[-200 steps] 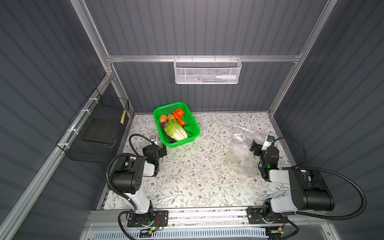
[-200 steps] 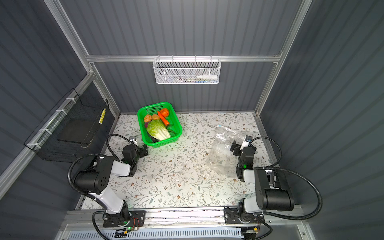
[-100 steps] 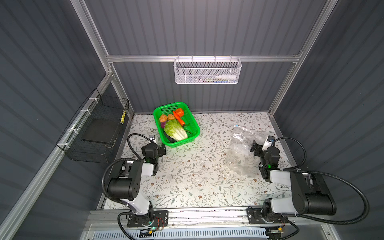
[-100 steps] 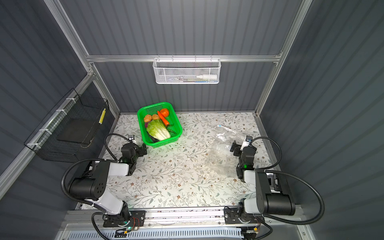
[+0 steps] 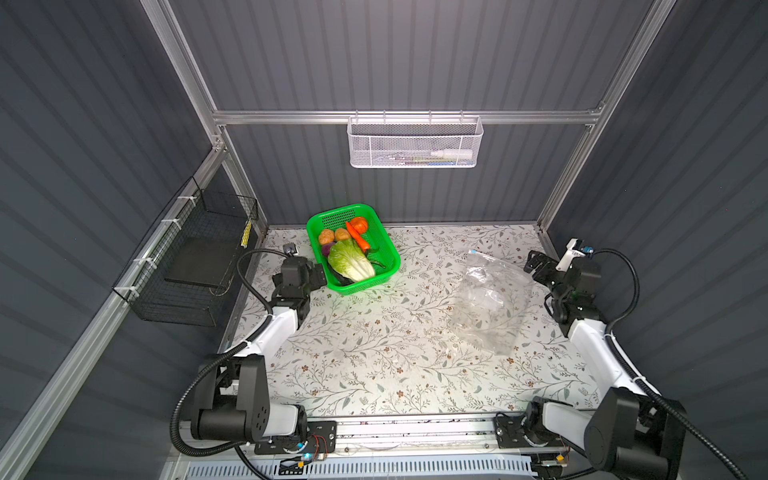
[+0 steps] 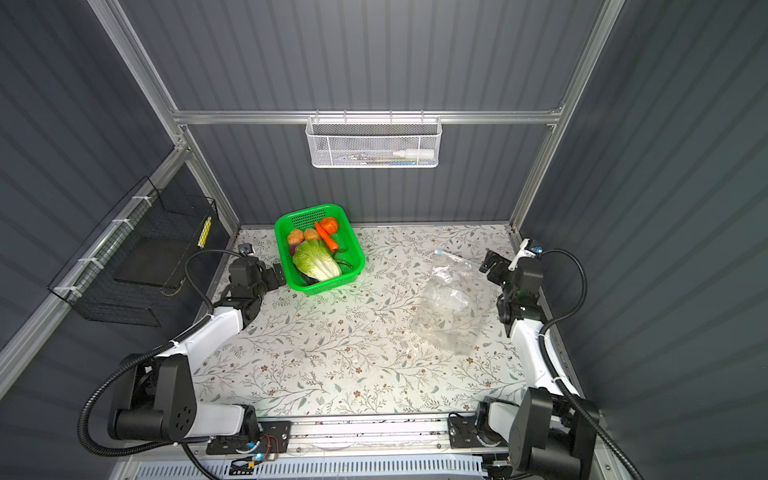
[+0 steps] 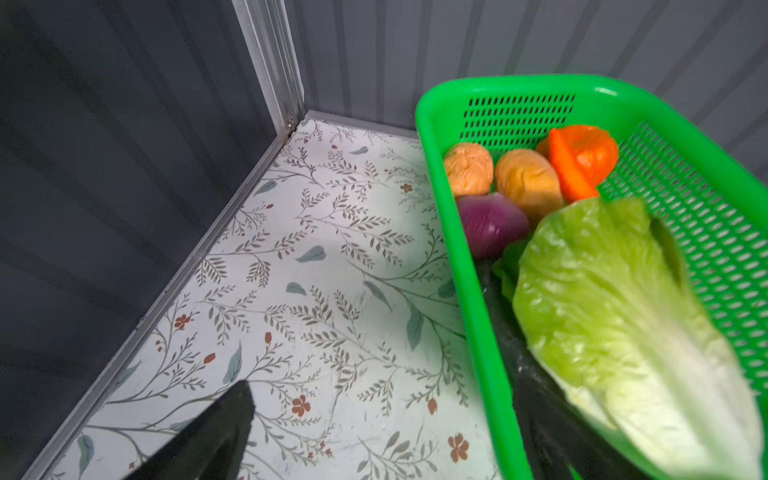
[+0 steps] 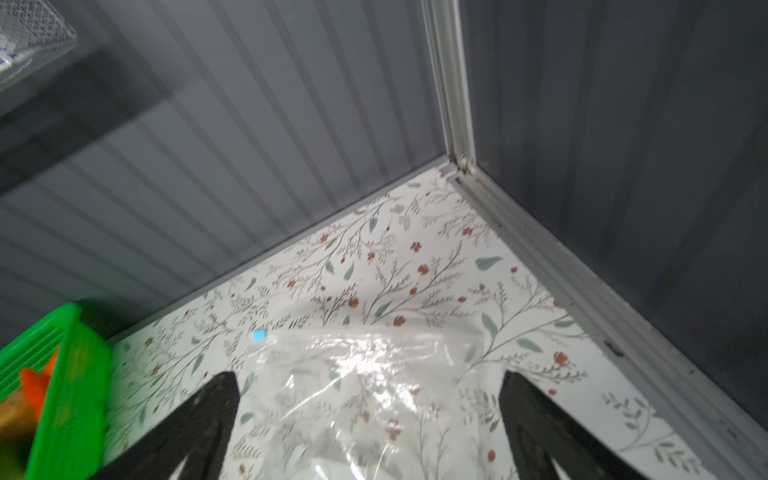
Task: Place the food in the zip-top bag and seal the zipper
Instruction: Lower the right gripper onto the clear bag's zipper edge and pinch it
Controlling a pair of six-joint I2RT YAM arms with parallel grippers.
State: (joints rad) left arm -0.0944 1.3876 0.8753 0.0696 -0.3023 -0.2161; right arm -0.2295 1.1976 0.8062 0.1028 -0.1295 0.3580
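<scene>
Nothing bagged yet: the toy vegetables (image 5: pixel 351 262) lie in the green basket (image 5: pixel 388 243), the zip-top bag (image 5: pixel 490 303) flat, well apart. Both claws gape empty, left gripper (image 5: pixel 318 276) beside the basket, right gripper (image 8: pixel 368 378) by the bag's mouth. Its zipper (image 8: pixel 374 331) seems shut; opening it likely comes first.

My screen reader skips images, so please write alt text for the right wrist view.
A clear zip-top bag lies on the floral table, framed by the open right gripper; a light-blue slider tab sits at one end of its zipper. A green basket shows at the edge.
</scene>
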